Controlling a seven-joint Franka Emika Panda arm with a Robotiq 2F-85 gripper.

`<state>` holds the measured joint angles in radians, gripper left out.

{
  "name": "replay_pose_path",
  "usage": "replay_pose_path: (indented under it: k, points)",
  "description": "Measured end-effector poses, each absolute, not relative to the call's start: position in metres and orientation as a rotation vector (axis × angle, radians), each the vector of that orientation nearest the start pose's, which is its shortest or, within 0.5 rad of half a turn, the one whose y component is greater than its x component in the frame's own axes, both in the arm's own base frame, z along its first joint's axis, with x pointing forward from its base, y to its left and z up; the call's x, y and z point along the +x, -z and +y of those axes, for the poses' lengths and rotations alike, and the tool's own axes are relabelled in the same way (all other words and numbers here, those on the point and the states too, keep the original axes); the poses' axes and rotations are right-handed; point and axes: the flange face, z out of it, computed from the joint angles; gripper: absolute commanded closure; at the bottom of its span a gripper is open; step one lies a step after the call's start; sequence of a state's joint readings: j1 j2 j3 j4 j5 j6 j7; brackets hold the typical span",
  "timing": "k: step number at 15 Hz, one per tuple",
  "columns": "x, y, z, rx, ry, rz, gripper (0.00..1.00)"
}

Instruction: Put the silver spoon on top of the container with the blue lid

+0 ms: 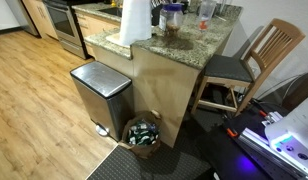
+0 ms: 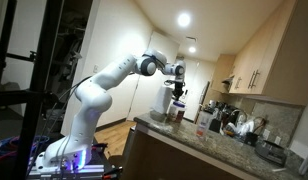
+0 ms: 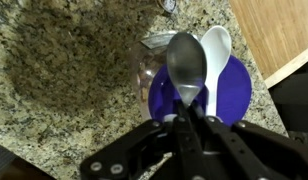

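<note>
Wrist view: the gripper (image 3: 190, 120) is clamped on the handle of the silver spoon (image 3: 186, 62), whose bowl points away from the wrist. The container's blue lid (image 3: 234, 95) lies directly beneath, on top of the container. A white spoon (image 3: 218, 48) sits just beside the silver one. The spoon's long axis crosses the lid, so the next move is probably straight down.

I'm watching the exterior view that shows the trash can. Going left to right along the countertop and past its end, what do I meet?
paper towel roll → container with the blue lid → clear cup with red in it → wooden chair, off the counter's end.
</note>
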<state>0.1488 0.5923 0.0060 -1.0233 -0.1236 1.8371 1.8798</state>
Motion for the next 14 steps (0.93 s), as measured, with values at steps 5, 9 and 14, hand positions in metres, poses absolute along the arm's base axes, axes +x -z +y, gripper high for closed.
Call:
replay_pose_path:
  k: [5,9,14]
  points:
    - [0.745,-0.517,0.109,-1.976,0.328,2.254,1.00]
    - [0.748,-0.517,0.109,-1.971,0.332,2.251,0.73]
    - [0.744,-0.521,0.107,-1.987,0.307,2.282,0.36]
